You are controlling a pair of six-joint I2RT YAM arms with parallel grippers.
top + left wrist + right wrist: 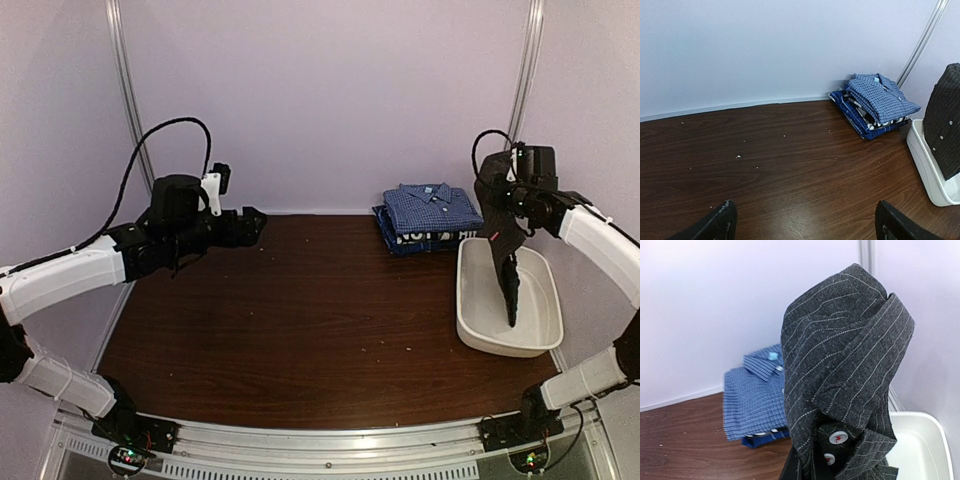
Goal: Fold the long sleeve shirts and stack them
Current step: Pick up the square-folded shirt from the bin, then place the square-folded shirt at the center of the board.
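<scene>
Folded blue checked shirt atop navy shirt

Shirt stack just behind tub

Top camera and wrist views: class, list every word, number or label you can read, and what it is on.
White letters on the navy shirt, under the blue checked shirt: partly covered, too blurred to read.
None shows on the charcoal shirt or the white tub.
</scene>
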